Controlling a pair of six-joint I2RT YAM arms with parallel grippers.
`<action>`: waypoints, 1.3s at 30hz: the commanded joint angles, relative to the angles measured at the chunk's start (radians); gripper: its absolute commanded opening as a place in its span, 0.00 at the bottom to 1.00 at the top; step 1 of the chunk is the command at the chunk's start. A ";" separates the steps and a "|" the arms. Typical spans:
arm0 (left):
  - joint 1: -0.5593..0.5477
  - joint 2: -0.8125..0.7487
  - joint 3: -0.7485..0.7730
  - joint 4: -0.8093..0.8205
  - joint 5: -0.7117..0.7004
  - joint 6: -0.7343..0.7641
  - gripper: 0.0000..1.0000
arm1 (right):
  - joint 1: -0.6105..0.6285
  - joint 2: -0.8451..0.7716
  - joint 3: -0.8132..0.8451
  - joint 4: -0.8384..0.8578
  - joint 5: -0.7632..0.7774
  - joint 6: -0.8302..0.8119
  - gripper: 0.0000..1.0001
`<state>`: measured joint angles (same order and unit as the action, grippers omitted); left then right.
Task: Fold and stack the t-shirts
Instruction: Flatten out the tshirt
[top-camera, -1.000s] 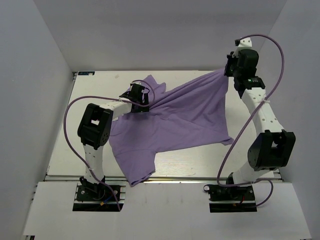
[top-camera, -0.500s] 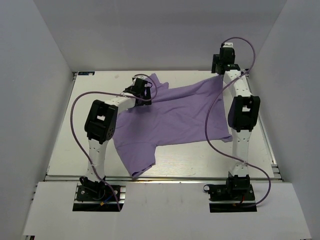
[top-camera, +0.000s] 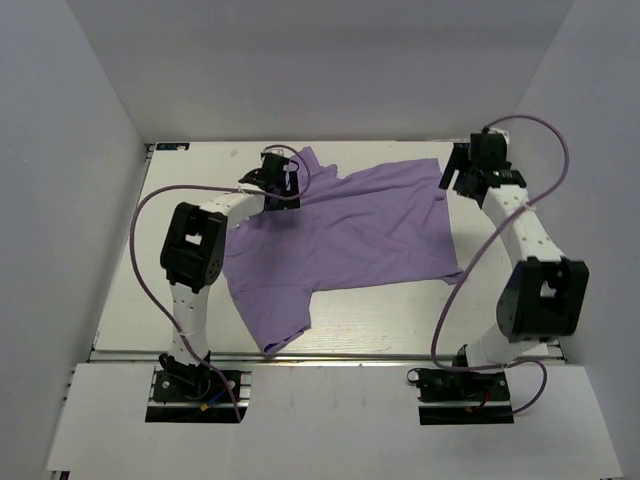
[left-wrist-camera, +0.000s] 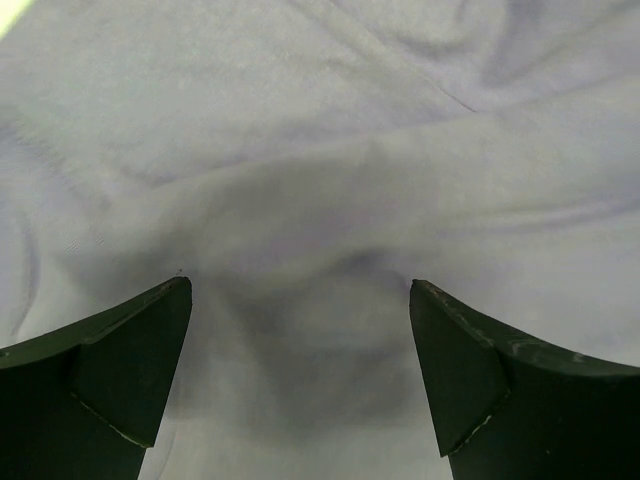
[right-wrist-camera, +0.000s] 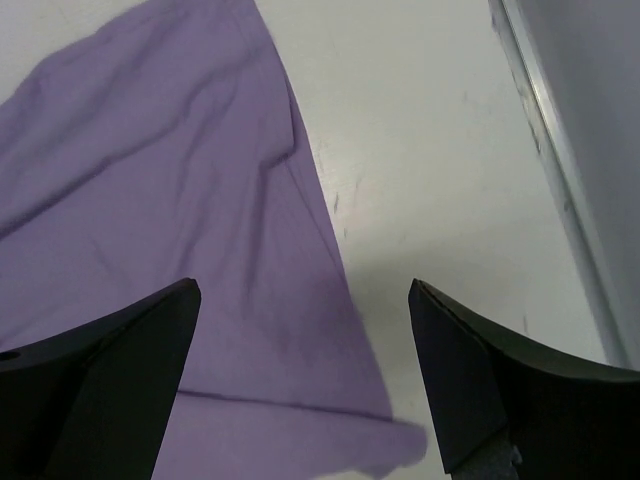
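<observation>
T-shirt (top-camera: 350, 230) lies lengthwise left-right, hem rightward.

Top cam: fixed, high behind the arm bases, tilted down and forward. It's far enough to take in the whole bench (top-camera: 380, 315) and the whole t-shirt (top-camera: 350, 235). Left wrist cam: looks down past the left claw (left-wrist-camera: 300, 290), very near, so wrinkled shirt cloth fills the frame. Right wrist cam: sits higher, looks down past the right claw (right-wrist-camera: 305, 290) at the shirt's right edge and the bare bench beside it. Each wrist view is a sub-patch of the top view, left at the shirt's far-left, right at its far-right.
</observation>
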<state>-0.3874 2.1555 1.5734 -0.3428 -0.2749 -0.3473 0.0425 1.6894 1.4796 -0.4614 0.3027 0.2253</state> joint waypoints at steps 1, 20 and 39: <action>-0.014 -0.183 -0.080 -0.010 0.055 0.018 1.00 | -0.021 -0.152 -0.276 -0.085 -0.017 0.172 0.90; -0.015 -0.359 -0.509 0.142 0.256 -0.047 1.00 | -0.032 -0.344 -0.707 0.041 -0.163 0.374 0.78; -0.015 -0.332 -0.500 0.114 0.215 -0.056 1.00 | -0.075 -0.278 -0.728 0.147 -0.063 0.390 0.54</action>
<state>-0.3977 1.8111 1.0683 -0.2150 -0.0528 -0.3935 -0.0265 1.4223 0.7685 -0.3954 0.2047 0.6022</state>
